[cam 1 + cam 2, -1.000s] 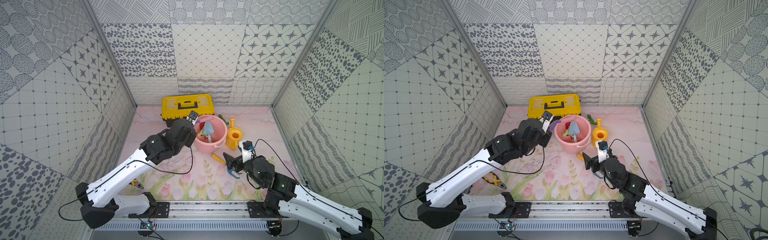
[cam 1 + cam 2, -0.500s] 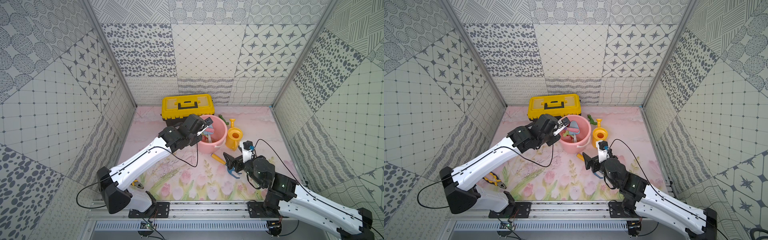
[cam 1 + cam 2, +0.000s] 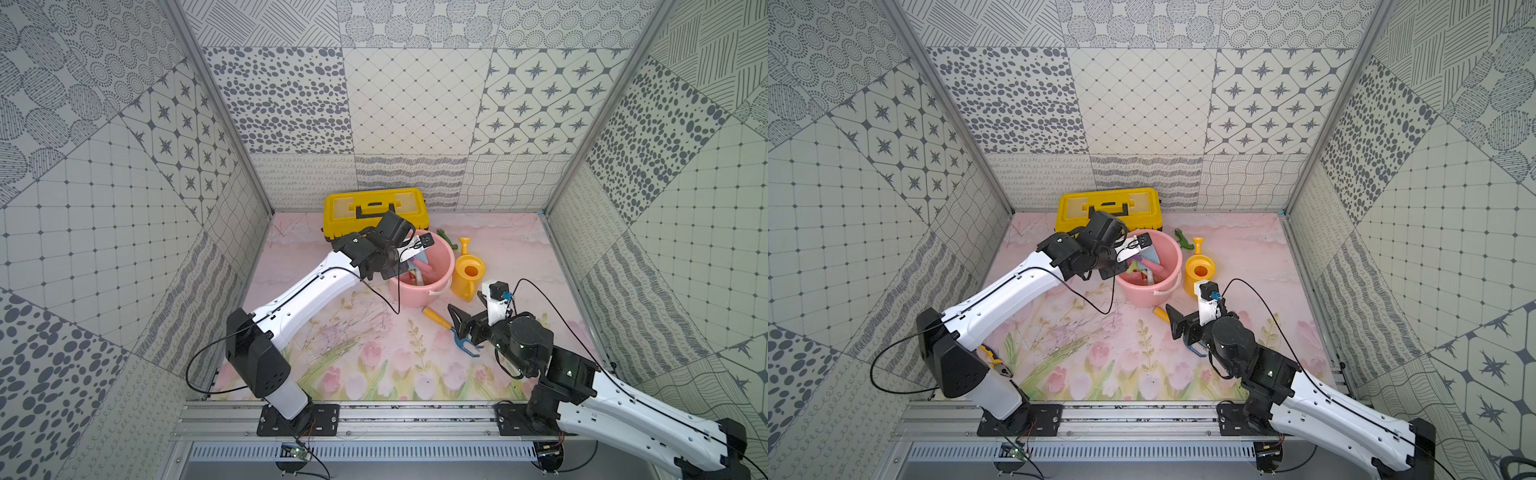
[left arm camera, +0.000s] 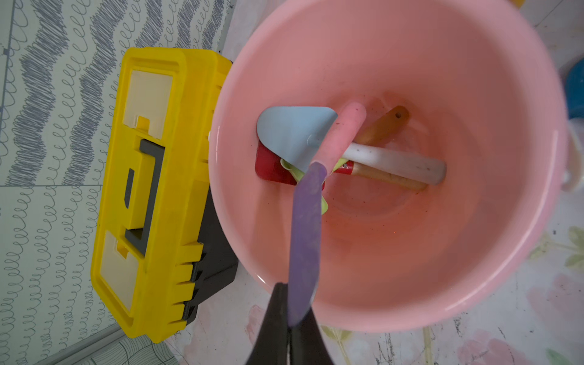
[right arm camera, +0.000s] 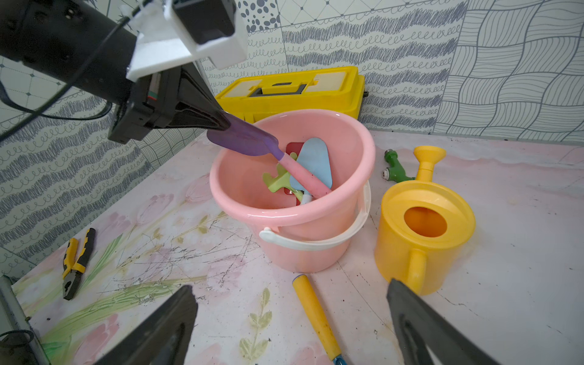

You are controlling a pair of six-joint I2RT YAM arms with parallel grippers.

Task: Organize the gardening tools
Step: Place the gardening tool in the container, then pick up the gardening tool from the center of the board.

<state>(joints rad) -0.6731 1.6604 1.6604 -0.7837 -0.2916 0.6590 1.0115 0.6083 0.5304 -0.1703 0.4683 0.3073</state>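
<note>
The yellow toolbox (image 3: 374, 205) sits shut against the back edge of the tabletop (image 3: 365, 353). The pink bucket (image 5: 303, 260) stands just in front of it, and I take it for the collecting spot, since the pale-blue trowel (image 4: 290, 132), red spade (image 4: 268, 167) and green rake (image 5: 278, 180) lie inside. The yellow watering can (image 5: 398, 249) stands upright just beside the bucket, toward the right edge (too bulky to go in, I'd guess). My left gripper (image 5: 221, 121) is clenched on the blade of the purple scoop (image 5: 243, 140), holding it tilted over the bucket's rim with the handle reaching down among the other tools, so letting go should drop it in. The scoop has a flat matte purple blade that narrows into a rounded pink handle, slightly scuffed. My right gripper (image 5: 290, 287) hangs spread wide and empty over the blue fork (image 5: 316, 316), whose yellow handle lies on the tabletop just in front of the bucket, likely the next pick. The yellow-and-black pliers (image 5: 76, 262) lie near the front left corner, not a gardening tool.
</note>
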